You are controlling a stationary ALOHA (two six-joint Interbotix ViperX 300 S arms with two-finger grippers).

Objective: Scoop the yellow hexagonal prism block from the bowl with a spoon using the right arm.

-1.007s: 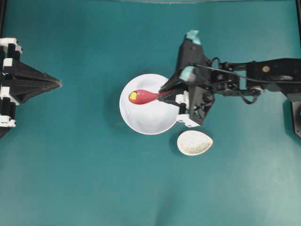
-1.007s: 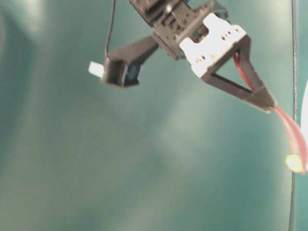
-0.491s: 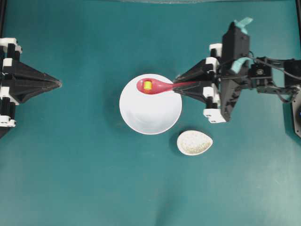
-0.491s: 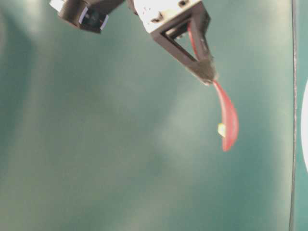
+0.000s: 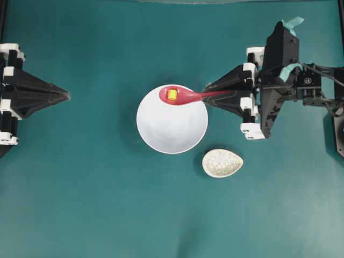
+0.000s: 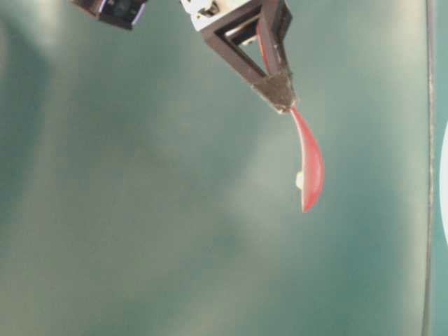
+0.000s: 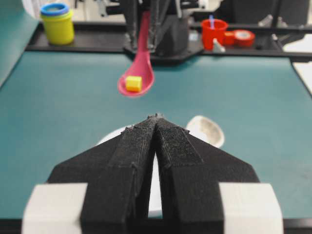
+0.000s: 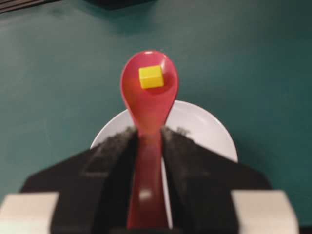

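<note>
My right gripper (image 5: pixel 207 95) is shut on the straight handle of the pink-red spoon (image 5: pixel 180 96), holding it level in the air above the far rim of the white bowl (image 5: pixel 171 129). The small yellow hexagonal prism block (image 5: pixel 172 94) lies in the spoon's scoop (image 8: pixel 149 85), also clear in the right wrist view as the yellow block (image 8: pixel 151 77). From the left wrist view the spoon (image 7: pixel 139 73) hovers with the block (image 7: pixel 133 83) inside. The bowl (image 8: pixel 207 129) looks empty. My left gripper (image 5: pixel 67 95) rests shut at the far left, holding nothing.
A speckled beige teardrop spoon rest (image 5: pixel 222 163) lies just right of the bowl's near side. Beyond the table's right edge stand a yellow jar with a blue lid (image 7: pixel 57 22), a red cup (image 7: pixel 214 31) and a red tape roll (image 7: pixel 242 37).
The right arm has lifted the spoon, with the block in it, out of the bowl and drawn back to the right and up. The left arm has stayed still.
</note>
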